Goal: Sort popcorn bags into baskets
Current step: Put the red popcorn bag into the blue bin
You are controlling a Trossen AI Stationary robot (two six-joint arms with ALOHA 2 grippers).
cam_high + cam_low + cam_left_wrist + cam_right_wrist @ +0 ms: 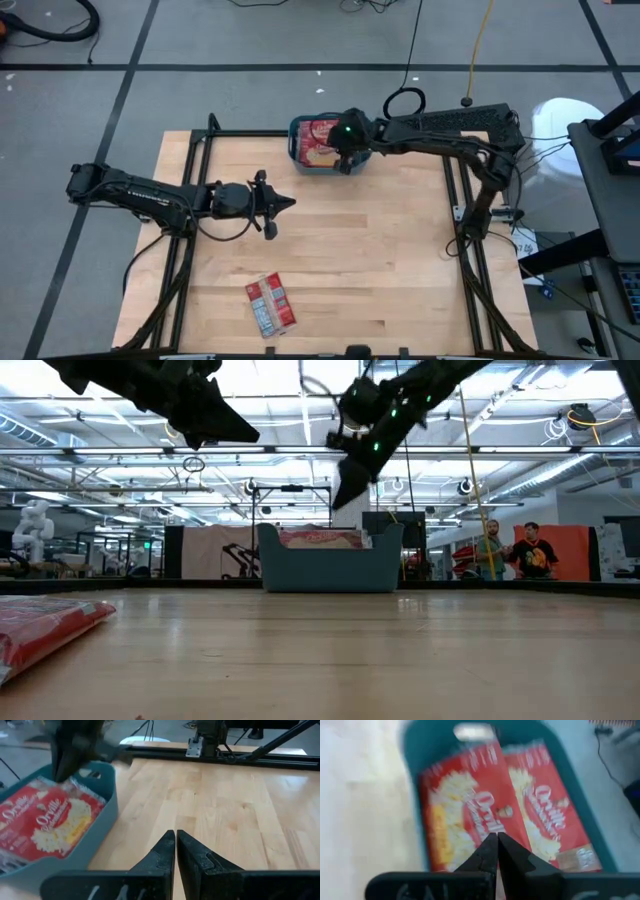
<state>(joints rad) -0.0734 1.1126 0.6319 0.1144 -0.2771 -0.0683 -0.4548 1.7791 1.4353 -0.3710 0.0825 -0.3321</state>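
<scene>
both grippers closed: left gripper [288,203], right gripper [344,166].

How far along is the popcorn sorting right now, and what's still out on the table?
Done: popcorn bags already lie in the teal basket; two show side by side in the right wrist view. In hand: nothing. The right claw hangs shut over the basket, and the left claw is shut and empty above mid-table. Left: one bag near the front edge of the table.
</scene>
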